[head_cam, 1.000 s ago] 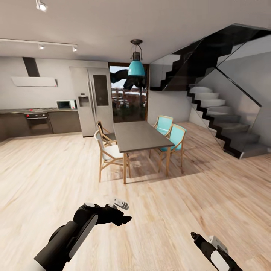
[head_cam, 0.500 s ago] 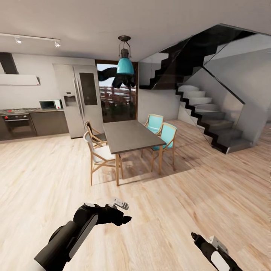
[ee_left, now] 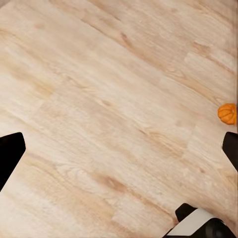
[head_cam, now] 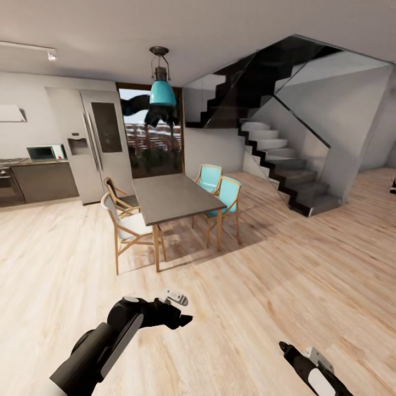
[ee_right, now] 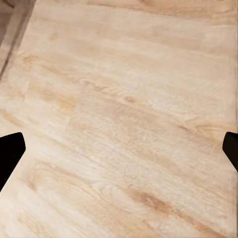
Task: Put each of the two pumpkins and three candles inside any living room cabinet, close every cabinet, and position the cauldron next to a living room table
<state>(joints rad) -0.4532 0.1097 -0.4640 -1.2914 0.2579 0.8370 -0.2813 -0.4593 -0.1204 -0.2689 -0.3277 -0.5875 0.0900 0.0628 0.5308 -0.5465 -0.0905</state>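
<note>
Pale wood plank floor (ee_left: 109, 114) spans the frame. A small orange pumpkin (ee_left: 227, 113) sits on it at the right edge. The left gripper's dark fingertips (ee_left: 10, 153) show wide apart at both side edges, nothing between them

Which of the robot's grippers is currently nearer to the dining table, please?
Left. The left gripper hangs over the floor just in front of the dining table; the right gripper sits lower in the head view, farther off to the table's right.

Grey dining table (head_cam: 170, 197) on pale wood floor (head_cam: 286, 286), two teal chairs (head_cam: 219, 193) along one side, two wooden chairs, one white-seated and one dark-seated, along the other, teal pendant lamp (head_cam: 162, 92) above, steel fridge (head_cam: 99, 143) behind, dark staircase (head_cam: 280, 159) beyond.
</note>
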